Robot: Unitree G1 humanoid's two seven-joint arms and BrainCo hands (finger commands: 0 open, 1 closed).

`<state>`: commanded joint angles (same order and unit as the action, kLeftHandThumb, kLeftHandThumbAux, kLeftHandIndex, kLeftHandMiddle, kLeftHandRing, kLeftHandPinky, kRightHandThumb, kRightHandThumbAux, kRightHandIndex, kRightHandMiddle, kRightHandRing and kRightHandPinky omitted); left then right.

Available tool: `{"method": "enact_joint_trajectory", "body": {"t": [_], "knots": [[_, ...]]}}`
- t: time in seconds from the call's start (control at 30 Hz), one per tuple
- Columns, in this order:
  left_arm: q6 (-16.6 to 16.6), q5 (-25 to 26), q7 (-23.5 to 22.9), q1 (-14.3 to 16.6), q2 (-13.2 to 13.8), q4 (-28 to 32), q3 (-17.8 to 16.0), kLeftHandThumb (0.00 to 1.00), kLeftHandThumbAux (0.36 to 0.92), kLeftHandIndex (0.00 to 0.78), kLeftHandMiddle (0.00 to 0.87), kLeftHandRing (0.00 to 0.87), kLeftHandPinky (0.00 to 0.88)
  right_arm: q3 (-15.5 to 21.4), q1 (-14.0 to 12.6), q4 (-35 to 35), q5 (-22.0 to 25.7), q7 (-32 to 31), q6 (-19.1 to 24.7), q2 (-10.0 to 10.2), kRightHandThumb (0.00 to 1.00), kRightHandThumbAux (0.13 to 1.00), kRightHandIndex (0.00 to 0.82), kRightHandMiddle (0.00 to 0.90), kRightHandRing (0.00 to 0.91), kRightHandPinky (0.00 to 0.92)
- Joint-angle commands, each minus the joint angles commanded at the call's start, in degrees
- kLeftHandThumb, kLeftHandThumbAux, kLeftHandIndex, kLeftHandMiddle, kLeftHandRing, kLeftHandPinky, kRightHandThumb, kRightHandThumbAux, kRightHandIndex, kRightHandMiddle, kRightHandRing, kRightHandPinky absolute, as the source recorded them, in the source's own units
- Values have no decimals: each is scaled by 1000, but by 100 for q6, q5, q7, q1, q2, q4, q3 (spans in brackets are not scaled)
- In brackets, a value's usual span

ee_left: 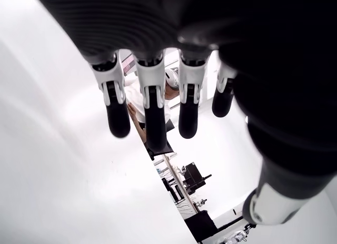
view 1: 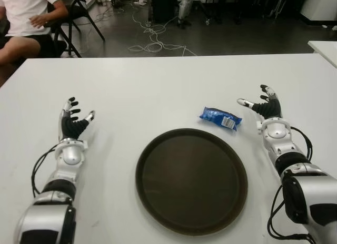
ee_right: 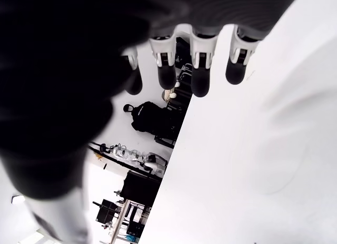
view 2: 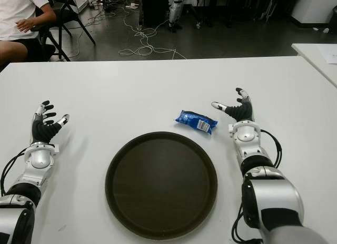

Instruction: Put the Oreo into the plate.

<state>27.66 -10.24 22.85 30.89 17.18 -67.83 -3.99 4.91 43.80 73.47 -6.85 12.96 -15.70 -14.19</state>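
A blue Oreo packet lies flat on the white table, just beyond the far right rim of a round dark brown plate. The plate holds nothing. My right hand is to the right of the packet, a short gap away, fingers spread and holding nothing. My left hand shows at the left side of the table, well left of the plate, open as well. In the right wrist view the straight fingers point out over bare table, and the left wrist view shows extended fingers too.
A person in a white shirt sits on a chair beyond the table's far left corner. Cables lie on the floor behind the table. A second white table edge shows at the far right.
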Motion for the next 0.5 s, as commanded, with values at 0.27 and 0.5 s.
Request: {"method": "enact_joint_trajectory", "body": {"t": [0.27, 0.5], "knots": [[14, -6, 19, 0, -5, -5, 8, 258, 714, 99, 181, 209, 251, 14, 6, 2, 22, -27, 35, -3, 0, 782, 147, 104, 104, 80], [4, 13, 5, -1, -21, -18, -4, 247, 704, 97, 180, 207, 244, -3, -15, -6, 0, -24, -7, -16, 0, 774, 148, 106, 104, 77]]}}
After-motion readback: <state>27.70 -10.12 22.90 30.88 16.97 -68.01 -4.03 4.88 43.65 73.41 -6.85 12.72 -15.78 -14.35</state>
